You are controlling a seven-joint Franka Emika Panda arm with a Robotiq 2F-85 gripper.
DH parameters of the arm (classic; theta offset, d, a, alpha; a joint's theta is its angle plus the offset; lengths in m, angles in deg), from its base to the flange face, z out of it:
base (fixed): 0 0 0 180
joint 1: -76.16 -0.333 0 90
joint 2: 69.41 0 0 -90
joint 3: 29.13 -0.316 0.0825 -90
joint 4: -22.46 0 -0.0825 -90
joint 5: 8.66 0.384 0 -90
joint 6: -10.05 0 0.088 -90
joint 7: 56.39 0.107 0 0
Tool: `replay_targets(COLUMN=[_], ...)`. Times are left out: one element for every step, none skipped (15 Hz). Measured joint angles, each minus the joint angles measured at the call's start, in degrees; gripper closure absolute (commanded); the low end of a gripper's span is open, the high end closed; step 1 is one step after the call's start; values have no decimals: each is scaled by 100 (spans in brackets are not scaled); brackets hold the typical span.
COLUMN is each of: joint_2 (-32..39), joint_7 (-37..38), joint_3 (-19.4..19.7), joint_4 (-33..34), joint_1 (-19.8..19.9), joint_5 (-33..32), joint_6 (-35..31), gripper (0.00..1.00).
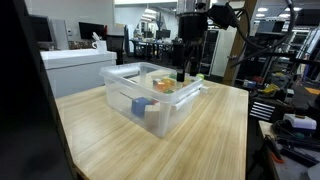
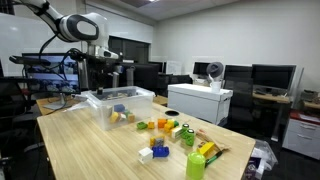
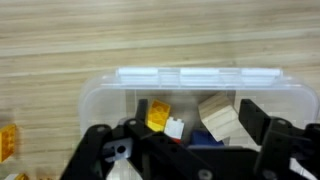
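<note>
Clear plastic bin (image 1: pixel 160 115) sits on a pale wooden surface (image 1: pixel 200 140), seen in both exterior views. The robot's claw (image 1: pixel 183 70) hangs just above the bin, its jaws spread wide and holding nothing. In the wrist view, a yellow block (image 3: pixel 158 115), a small white block (image 3: pixel 175 128) and a tan wooden block (image 3: pixel 220 118) lie inside the bin, below the claw. Colourful toys (image 2: pixel 165 128) lie scattered on the surface beside the bin.

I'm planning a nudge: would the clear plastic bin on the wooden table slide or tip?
The clear plastic bin looks low and wide, so it would probably slide, not tip. Holding only a few small blocks, it is likely light.
</note>
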Motion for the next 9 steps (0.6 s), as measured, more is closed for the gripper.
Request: replay_targets(joint_2=[-34,-54,-129,-229,-297,-347,-386,-393,-390], joint_7=[0,0,0,0,0,4,4,4,4], joint_3=[80,108,212,360,469,582,723,830,968], joint_4=[41,68,175,330,433,501,534,534,514], joint_1=[49,76,167,303,420,559,757,907,1111], joint_5=[42,68,143,189,212,213,194,148,72], joint_6=[-259,-331,-471,-568,-642,-681,-725,-756,-789], gripper=[0,0,0,0,0,0,0,0,0])
